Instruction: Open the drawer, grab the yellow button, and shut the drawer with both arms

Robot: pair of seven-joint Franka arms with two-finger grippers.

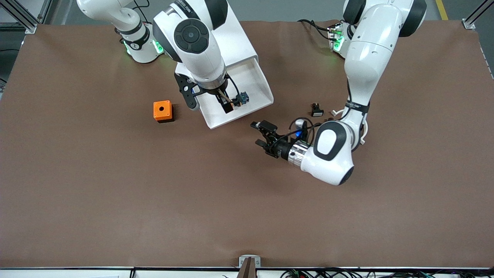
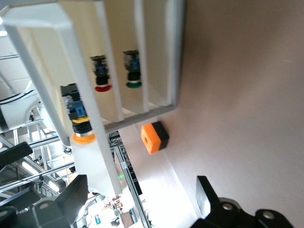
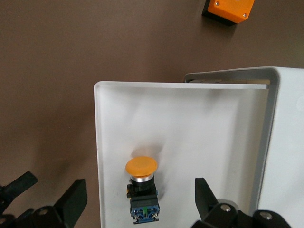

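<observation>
The drawer [image 1: 252, 75] stands pulled out of the white cabinet [image 1: 235, 34] toward the front camera. The button [image 1: 242, 98], with an orange-yellow cap and a black-and-teal body, lies in it. My right gripper [image 1: 230, 102] hangs open over the drawer, its fingers on either side of the button [image 3: 141, 187] and not touching it. My left gripper [image 1: 257, 134] is open and empty, well above the table just off the drawer's front corner. In the left wrist view its fingers [image 2: 208, 199] point at the cabinet, and the button [image 2: 78, 124] shows in the open drawer [image 2: 92, 156].
An orange cube [image 1: 162, 111] with a round hole sits on the table beside the drawer, toward the right arm's end. A small black part [image 1: 317, 110] lies toward the left arm's end. Other compartments hold a red-capped button [image 2: 100, 78] and a green-capped button [image 2: 132, 72].
</observation>
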